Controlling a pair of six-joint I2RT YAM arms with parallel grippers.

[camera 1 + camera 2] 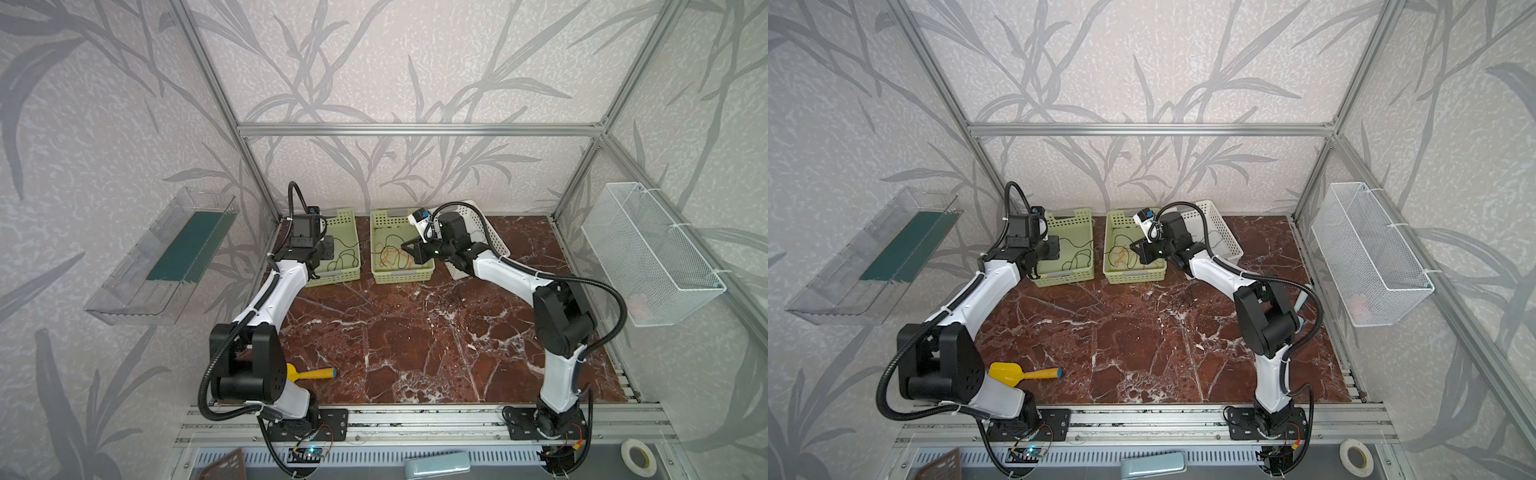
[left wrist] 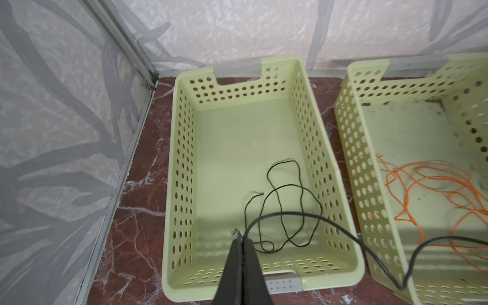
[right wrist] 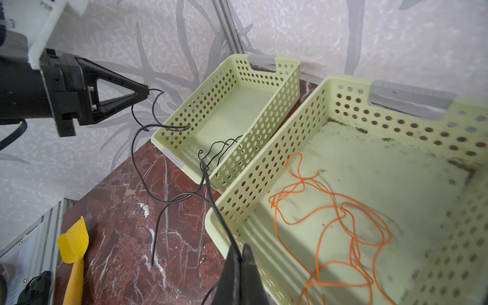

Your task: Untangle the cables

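Now, both arms are pinching: the left gripper (image 2: 241, 241) has its fingers pressed together on the end of a dark cable (image 2: 280, 212), a short frayed tip poking out just past the pads. From there the cable arcs up and over the side wall of the left basket (image 2: 184, 158) and runs on through the air towards the right gripper.

Over to the right wrist view. The right gripper (image 3: 241, 254) is clamped tight on the dark cable (image 3: 219, 214) too, the line running straight out from its fingertips over the middle basket's corner. Only this view shows the left gripper (image 3: 145, 93) side-on, raised beside the left basket, with loops sagging below it and a free end hanging down to the marble table (image 3: 118, 211). Whether it is one strand between the two grippers, I cannot trace through those loops.

The left wrist view shows a loose dark cable (image 2: 274, 190) curled on the left basket's floor, apart from the fingers. The orange cables (image 3: 340, 203) lie heaped in the middle basket, untouched.

In a top view the right gripper (image 1: 405, 248) hovers over that middle basket, and the strands are barely visible.
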